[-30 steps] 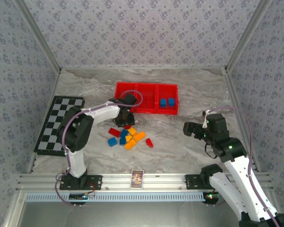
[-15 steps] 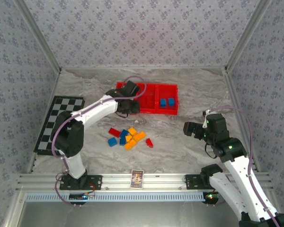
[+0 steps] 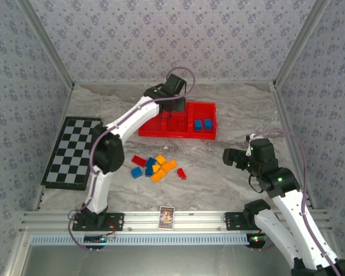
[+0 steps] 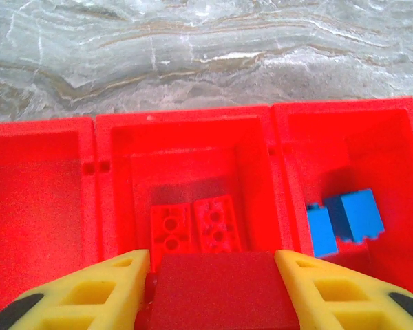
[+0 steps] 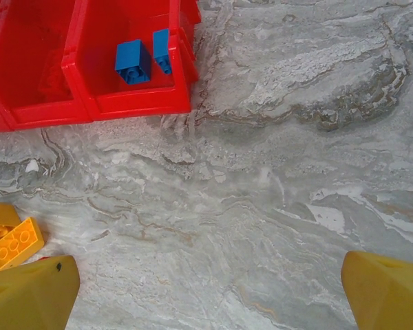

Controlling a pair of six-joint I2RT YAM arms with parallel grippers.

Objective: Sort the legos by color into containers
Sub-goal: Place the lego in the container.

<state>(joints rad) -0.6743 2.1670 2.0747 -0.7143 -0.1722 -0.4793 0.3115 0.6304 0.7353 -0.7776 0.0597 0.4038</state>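
Left gripper [image 4: 212, 276] grips red lego [image 4: 224, 299] above middle compartment [image 4: 193, 141]

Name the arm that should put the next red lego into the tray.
Left. The left gripper grips a red lego above the middle compartment, where two red legos lie. The right gripper hangs open over bare table, holding nothing.

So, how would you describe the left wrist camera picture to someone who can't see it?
The left gripper holds a red brick between yellow fingers above a red tray's middle compartment, where two red bricks lie. Two blue bricks sit in the compartment to its right; grey marbled table lies beyond.
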